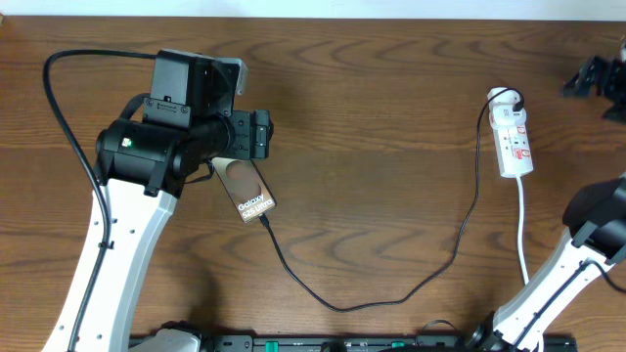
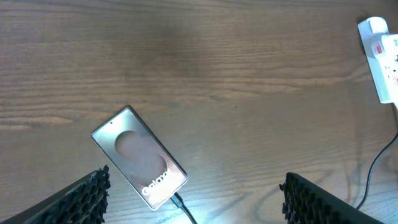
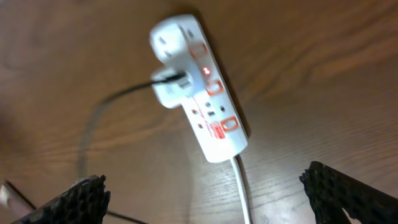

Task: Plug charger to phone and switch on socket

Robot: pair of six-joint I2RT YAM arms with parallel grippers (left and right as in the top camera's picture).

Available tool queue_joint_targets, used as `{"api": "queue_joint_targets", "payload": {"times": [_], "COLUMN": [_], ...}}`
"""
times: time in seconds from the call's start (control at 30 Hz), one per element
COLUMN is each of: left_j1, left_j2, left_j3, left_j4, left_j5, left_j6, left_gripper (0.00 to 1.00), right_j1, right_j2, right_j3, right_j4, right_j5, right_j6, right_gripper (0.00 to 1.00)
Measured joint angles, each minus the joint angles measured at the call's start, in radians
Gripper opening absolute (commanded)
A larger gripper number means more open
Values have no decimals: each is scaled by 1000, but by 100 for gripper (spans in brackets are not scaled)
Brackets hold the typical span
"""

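The phone (image 1: 250, 194) lies flat on the wooden table, screen up with white "Galaxy" text; it also shows in the left wrist view (image 2: 140, 157). The charger cable (image 1: 342, 306) runs from the phone's lower end in a loop to the socket (image 1: 514, 132); its plug tip (image 2: 178, 200) sits at the phone's bottom edge. My left gripper (image 2: 196, 180) is open and empty above the phone (image 1: 256, 135). My right gripper (image 3: 204, 180) is open and empty above the socket (image 3: 199, 90), where a small red light glows. In the overhead view it is at the far right (image 1: 590, 76).
The socket's white cord (image 1: 523, 230) runs toward the table's front edge past the right arm's base. A white adapter (image 3: 169, 87) is plugged into the socket. Bare wood lies between the phone and the socket.
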Motion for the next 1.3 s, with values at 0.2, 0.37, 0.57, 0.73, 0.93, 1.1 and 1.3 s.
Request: {"api": "queue_joint_targets", "payload": {"times": [0.2,0.37,0.57,0.73,0.93,1.1,1.3], "left_j1": [0,0,0,0,0,-1,-1], "left_j2": [0,1,1,1,1,1,-3], "left_j3": [0,0,0,0,0,0,-13], "left_j4": [0,0,0,0,0,-47,-65], "left_j5": [0,0,0,0,0,-12,-56], "left_j6": [0,0,0,0,0,0,0], "left_gripper": [87,86,87,87,87,87,87], "right_j1": [39,40,40,40,40,40,40], "right_j2": [-121,-140,-140,-140,-140,-140,-140], "right_j3": [46,53,52,52,51,51,51], "right_j4": [0,0,0,0,0,-1,0], "right_j5": [5,11,13,13,13,13,13], "right_j6": [26,34,35,35,35,35,35], "right_gripper": [99,99,99,99,99,99,99]}}
